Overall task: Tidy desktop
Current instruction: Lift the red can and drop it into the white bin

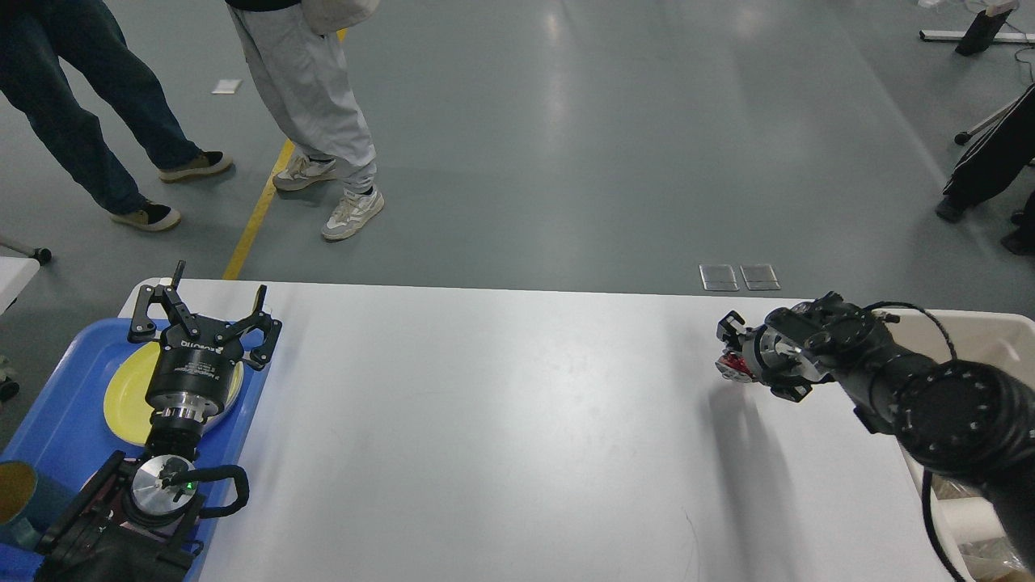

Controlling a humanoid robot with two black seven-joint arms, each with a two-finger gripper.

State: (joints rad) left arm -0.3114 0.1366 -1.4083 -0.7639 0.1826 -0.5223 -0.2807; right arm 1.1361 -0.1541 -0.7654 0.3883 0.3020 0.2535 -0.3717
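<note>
White counter [501, 420] fills the middle of my head view, running from the near edge up to a rounded far edge, with grey floor [566, 145] beyond it. Its broad central stretch shows only faint scuffs and the shadow of my right arm.

At the left end of the counter lies a blue tray [57, 420], and on it a yellow plate [121, 396], partly hidden under my left arm. At the near left corner of the tray stands a teal cup [20, 501] with a yellowish inside, cut off by the picture's edge. My left gripper [209, 311] hangs over the far part of the tray, pointing away from me, its two fingers spread wide with nothing between them.

At the right end, a beige bin [990, 339] sits at the edge of the counter, mostly covered by my right arm; pale material lies inside it near the bottom right corner. My right gripper [737, 356] reaches leftward over the counter from the bin side. It is seen end-on and dark, holding a small red and silver object at its tip, and I cannot tell how far it is spread or closed.

On the floor at the far left stand two people, seen from the waist down.
</note>
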